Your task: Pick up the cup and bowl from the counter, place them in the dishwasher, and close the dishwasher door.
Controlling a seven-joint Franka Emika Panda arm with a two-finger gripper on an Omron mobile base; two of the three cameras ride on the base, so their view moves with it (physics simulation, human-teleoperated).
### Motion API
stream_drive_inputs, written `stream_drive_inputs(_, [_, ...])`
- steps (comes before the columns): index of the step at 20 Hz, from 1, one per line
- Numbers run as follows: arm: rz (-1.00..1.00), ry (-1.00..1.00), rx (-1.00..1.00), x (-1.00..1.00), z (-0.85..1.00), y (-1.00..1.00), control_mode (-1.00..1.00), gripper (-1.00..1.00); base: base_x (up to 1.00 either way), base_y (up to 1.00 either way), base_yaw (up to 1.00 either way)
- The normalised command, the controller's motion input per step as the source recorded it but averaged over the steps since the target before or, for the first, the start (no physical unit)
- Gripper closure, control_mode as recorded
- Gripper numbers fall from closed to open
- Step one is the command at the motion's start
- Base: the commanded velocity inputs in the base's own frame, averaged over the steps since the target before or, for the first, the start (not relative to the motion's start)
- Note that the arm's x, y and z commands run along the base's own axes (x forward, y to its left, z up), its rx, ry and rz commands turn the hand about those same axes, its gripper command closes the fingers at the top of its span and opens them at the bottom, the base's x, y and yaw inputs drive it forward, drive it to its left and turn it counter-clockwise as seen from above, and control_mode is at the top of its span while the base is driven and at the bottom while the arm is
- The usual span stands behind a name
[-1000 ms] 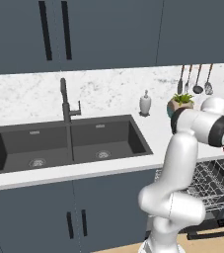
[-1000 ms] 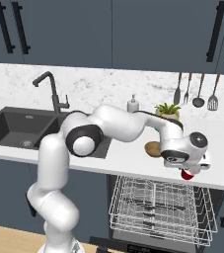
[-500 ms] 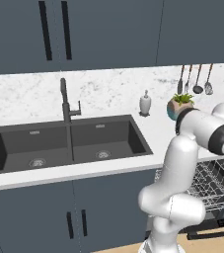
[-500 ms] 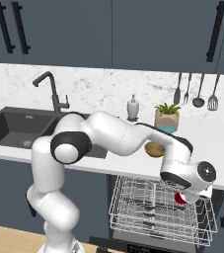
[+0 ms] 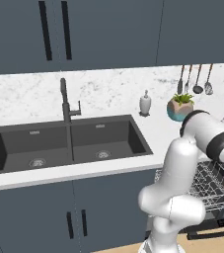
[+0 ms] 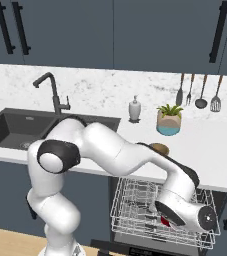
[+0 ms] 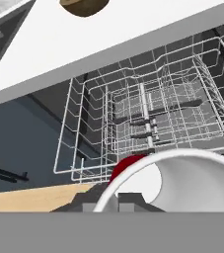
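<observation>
Holding the cup (image 7: 182,183) over the rack (image 7: 148,118), my jaws are pinching its rim. I'm thinking it should go down slowly, staying level.

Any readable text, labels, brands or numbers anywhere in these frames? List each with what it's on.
None readable.
The soap dispenser, plant pot and dishwasher rack carry no lettering.
A few tiny pale marks sit on the dark strip under the rack: too small to read, cannot tell if they are text.
</observation>
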Motion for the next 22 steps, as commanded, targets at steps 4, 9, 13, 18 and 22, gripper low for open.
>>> stream_drive_inputs(4, [0.00,-0.11,-0.06,0.00,-0.10,0.99,-1.00,1.00,0.00,0.00,0.00])
stream_drive_inputs(9, [0.00,-0.01,-0.03,0.00,-0.06,0.51,-1.00,1.00,0.00,0.00,0.00])
stream_drive_inputs(13, [0.05,0.00,0.01,0.00,-0.18,0.00,-1.00,1.00,0.00,0.00,0.00])
stream_drive_inputs(18, [0.14,0.00,0.01,0.02,-0.35,0.04,-1.00,1.00,0.00,0.00,0.00])
stream_drive_inputs(22, [0.19,-0.06,0.04,0.00,-0.51,0.03,-1.00,1.00,0.00,0.00,0.00])
